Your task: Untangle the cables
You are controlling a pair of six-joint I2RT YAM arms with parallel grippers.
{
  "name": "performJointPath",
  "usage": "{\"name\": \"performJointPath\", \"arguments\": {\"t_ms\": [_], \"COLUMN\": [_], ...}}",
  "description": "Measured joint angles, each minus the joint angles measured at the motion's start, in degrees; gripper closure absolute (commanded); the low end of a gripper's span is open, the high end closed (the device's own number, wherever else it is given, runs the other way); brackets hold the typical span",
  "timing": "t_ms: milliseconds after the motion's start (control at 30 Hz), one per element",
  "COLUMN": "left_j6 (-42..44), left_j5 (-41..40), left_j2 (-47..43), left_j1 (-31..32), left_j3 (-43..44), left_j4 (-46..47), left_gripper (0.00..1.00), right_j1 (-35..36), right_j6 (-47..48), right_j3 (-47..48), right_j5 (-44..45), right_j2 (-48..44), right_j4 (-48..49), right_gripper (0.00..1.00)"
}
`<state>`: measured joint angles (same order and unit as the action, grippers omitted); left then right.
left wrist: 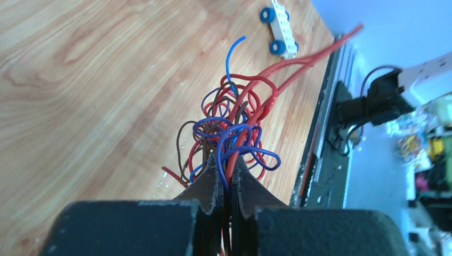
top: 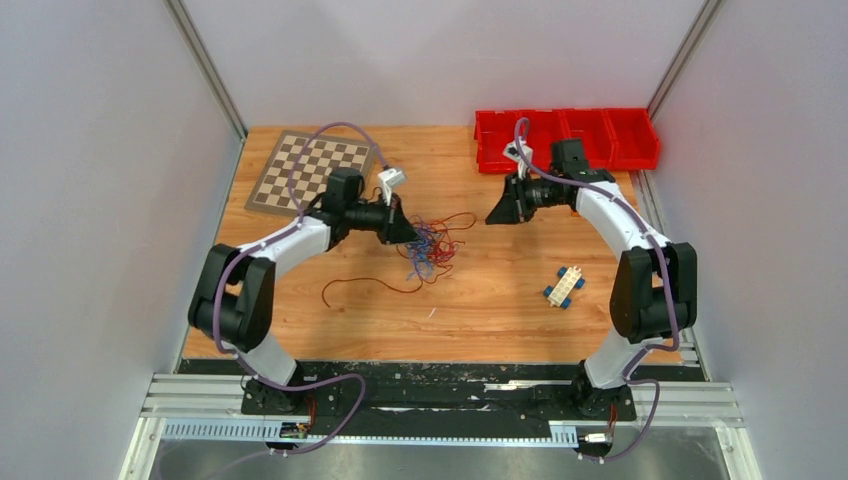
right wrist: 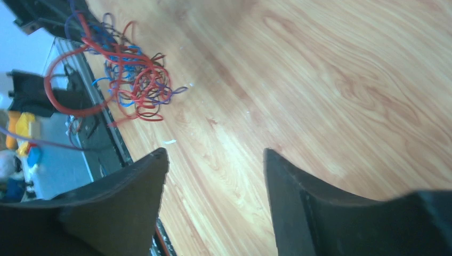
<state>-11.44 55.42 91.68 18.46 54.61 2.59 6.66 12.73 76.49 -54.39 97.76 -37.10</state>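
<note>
Thin red, blue and brown cables (top: 432, 245) mostly tangled; one reddish strand (top: 365, 287) lies separate beside them. Left gripper (left wrist: 226, 173) clamps tangle strands; right gripper (right wrist: 216, 176) open, empty.

Cables (top: 432, 248) held above table (top: 500, 310), bins (top: 600, 135) far R

One cable tangle (top: 432, 248), one chessboard (top: 310, 170), one wheeled toy (top: 565, 287), four red bins (top: 632, 140).

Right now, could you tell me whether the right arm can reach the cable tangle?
Probably yes: the right pincer is open and empty, with only bare tabletop between it and the cable tangle; the left pincer grips the tangle from the opposite side.
</note>
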Motion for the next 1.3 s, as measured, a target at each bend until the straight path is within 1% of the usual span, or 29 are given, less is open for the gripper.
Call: {"name": "performJointPath", "arguments": {"t_ms": [33, 100, 200, 300, 400, 467, 500, 533, 567, 600, 667, 700, 733, 800, 867, 933, 967, 1033, 1100, 1200, 1233, 1300], "left_j6": [-2.64, -9.77, -19.76, -29.57, -37.42, -40.96, -42.40, -43.28, -44.41, -45.42, -46.77, -46.99, -46.77, -44.96, -40.83, -35.69, -33.07, -28.57, -24.41, -18.84, -17.35, -14.73], "left_j5": [0.11, 0.11, 0.22, 0.83, 1.51, 1.73, 1.77, 1.86, 2.01, 2.14, 2.43, 2.45, 2.60, 2.60, 2.08, 0.79, 0.13, -0.74, -2.47, -5.79, -6.43, -6.38], "left_j2": [-0.79, -0.59, 1.27, 2.97, 4.33, 4.83, 4.96, 4.98, 4.98, 4.98, 4.98, 4.98, 4.83, 3.76, 1.57, -1.51, -3.26, -6.86, -11.50, -15.82, -16.50, -16.94], "left_j1": [-0.87, -1.99, -1.36, -0.83, -0.42, 0.04, 0.22, 0.37, 0.68, 1.03, 1.62, 1.73, 1.62, 0.61, -1.16, -3.04, -3.56, -4.74, -9.44, -17.03, -18.99, -20.52], "left_j3": [-1.31, -3.10, -3.58, -3.45, -2.97, -2.75, -2.73, -2.71, -2.71, -2.71, -2.71, -2.71, -2.71, -2.71, -2.71, -2.69, -2.67, -2.73, -3.56, -3.72, -3.72, -3.72], "left_j4": [1.07, 6.21, 14.21, 22.27, 28.81, 31.82, 33.05, 33.79, 34.77, 35.74, 37.20, 37.44, 37.16, 33.73, 27.02, 18.80, 14.88, 7.93, 1.51, -6.56, -8.90, -13.44], "left_gripper": [1.00, 1.00, 1.00, 1.00, 1.00, 1.00, 1.00, 1.00, 1.00, 1.00, 1.00, 0.97, 0.95, 0.91, 0.90, 0.93, 0.97, 1.00, 0.98, 0.97, 0.96, 0.96], "right_j1": [-0.98, -1.86, -0.17, 2.97, 5.88, 7.74, 8.63, 9.33, 10.12, 10.75, 11.65, 11.91, 11.89, 10.29, 7.34, 4.35, 3.17, 1.27, -2.86, -10.27, -12.63, -13.94], "right_j6": [-1.40, -4.37, -8.02, -12.04, -17.22, -20.68, -22.49, -23.69, -24.90, -25.57, -27.12, -27.89, -28.55, -28.98, -27.82, -25.97, -24.92, -21.90, -18.91, -15.21, -14.36, -13.25], "right_j3": [0.07, 0.07, -1.66, -6.93, -11.78, -12.72, -12.72, -12.57, -12.15, -11.56, -9.94, -9.31, -9.16, -9.16, -9.16, -9.16, -9.16, -9.42, -10.25, -11.63, -12.11, -12.61], "right_j5": [0.76, 0.98, -0.13, -1.84, -2.97, -3.61, -3.98, -4.28, -4.57, -4.81, -5.44, -5.97, -6.03, -6.23, -6.34, -6.40, -6.54, -5.68, -3.26, 1.75, 3.34, 3.91], "right_j2": [0.46, 1.44, 1.42, -0.13, -1.49, -1.46, -1.38, -1.29, -1.07, -0.66, 0.72, 1.38, 1.62, 1.64, 1.18, 0.04, -0.79, -3.10, -5.44, -8.24, -9.20, -10.82], "right_j4": [0.48, 1.40, 3.63, 8.20, 14.14, 18.36, 20.76, 22.64, 24.48, 25.79, 28.52, 29.44, 29.97, 29.53, 28.26, 25.66, 24.28, 20.63, 17.38, 13.62, 12.24, 9.60], "right_gripper": [0.14, 0.02, 0.00, 0.00, 0.00, 0.01, 0.04, 0.14, 0.29, 0.52, 0.91, 1.00, 1.00, 1.00, 1.00, 1.00, 1.00, 1.00, 1.00, 1.00, 1.00, 1.00]}}
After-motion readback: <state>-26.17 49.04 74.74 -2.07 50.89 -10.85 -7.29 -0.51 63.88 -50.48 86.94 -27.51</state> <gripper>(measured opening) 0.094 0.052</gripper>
